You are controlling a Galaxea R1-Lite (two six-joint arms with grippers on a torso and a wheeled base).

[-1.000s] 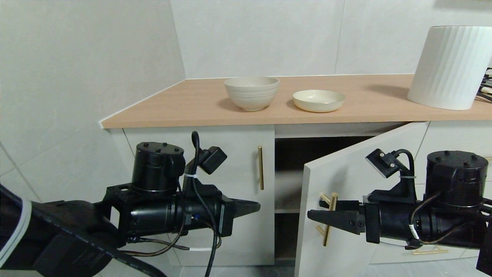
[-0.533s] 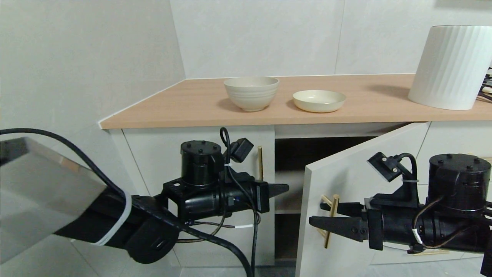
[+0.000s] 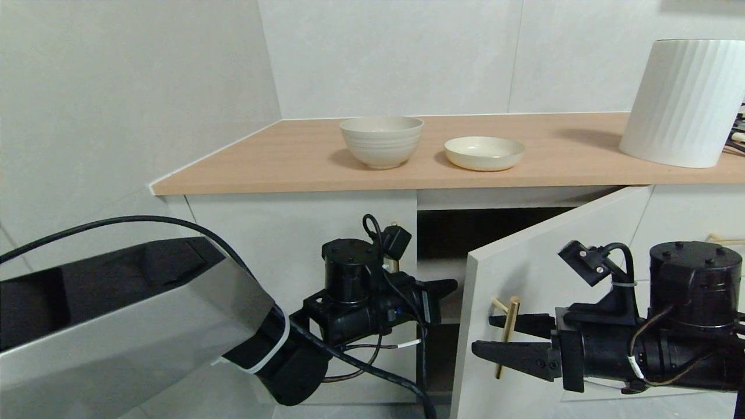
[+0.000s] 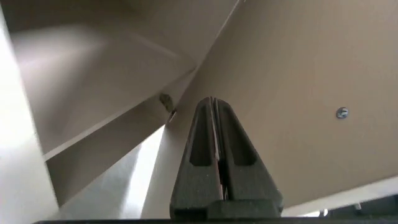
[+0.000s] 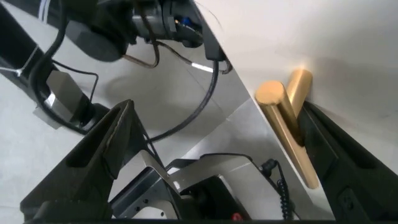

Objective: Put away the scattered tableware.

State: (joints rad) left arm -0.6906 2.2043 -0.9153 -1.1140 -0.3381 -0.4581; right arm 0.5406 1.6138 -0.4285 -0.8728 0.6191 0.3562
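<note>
- One pale wood countertop (image 3: 291, 157) runs along a wall of large light grey tiles (image 3: 378, 52) and ends in the corner on the robot's left. White cabinets stand below it.
- One cabinet door (image 3: 553, 233) stands swung open toward the robot, with a dark compartment behind it. The door (image 3: 279, 233) to its left is shut.
- A tall white ribbed container (image 3: 681, 102) stands at the counter's far right.
- Two pieces of cream tableware sit upright on the counter, side by side and not touching. A deep bowl (image 3: 381, 141) has faint ridges around its wall. To its right is a low, wide dish (image 3: 484, 153). Both look empty.
- The bowl and dish sit above the cabinet opening, well apart from both grippers, which are down at door height.
- The left gripper (image 3: 448, 286) has its fingers pressed together. Its tip is at the edge of the open compartment, and its wrist view looks up along the closed fingers at the pale inside panels.
- The right gripper (image 3: 486, 333) has its fingers spread, one on each side of the open door's brass handle (image 3: 505, 336). The right wrist view shows the bar close against one finger. Whether they touch cannot be told.
</note>
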